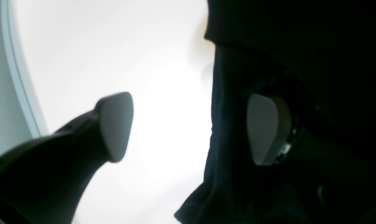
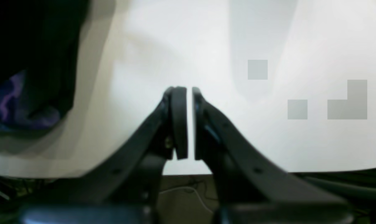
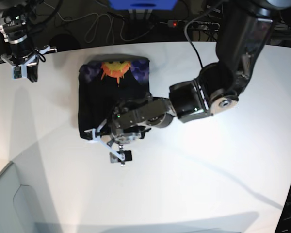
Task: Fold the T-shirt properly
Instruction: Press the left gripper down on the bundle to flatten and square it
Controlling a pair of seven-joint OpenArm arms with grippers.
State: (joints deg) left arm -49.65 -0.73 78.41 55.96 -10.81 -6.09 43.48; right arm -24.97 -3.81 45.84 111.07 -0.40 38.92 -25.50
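T-shirt (image 3: 114,90): black cloth, soft and matte, folded into a compact rectangular bundle lying flat on the counter (image 3: 208,165), toward its far middle. An orange-yellow sun with a purple-blue field faces up along the far edge; the rest shows plain black. In the left wrist view the near hem forms rounded, layered folds with a loose dark corner hanging low.

Counter: white, smooth, faintly glossy, with a curved edge and a pale grey lip at the near left of the base view.

Left hand (image 3: 108,143): black curved fingers with pale grey, rounded pads; jaws spread wide at the near edge of the bundle, holding nothing. One pad (image 1: 116,124) stands over bare counter; the other (image 1: 265,129) hovers above the black cloth.

Right hand (image 2: 189,121): black fingers with dark flat pads, jaws narrowed to a thin slit, nothing between them; poised at the far left counter edge, well apart from the shirt.
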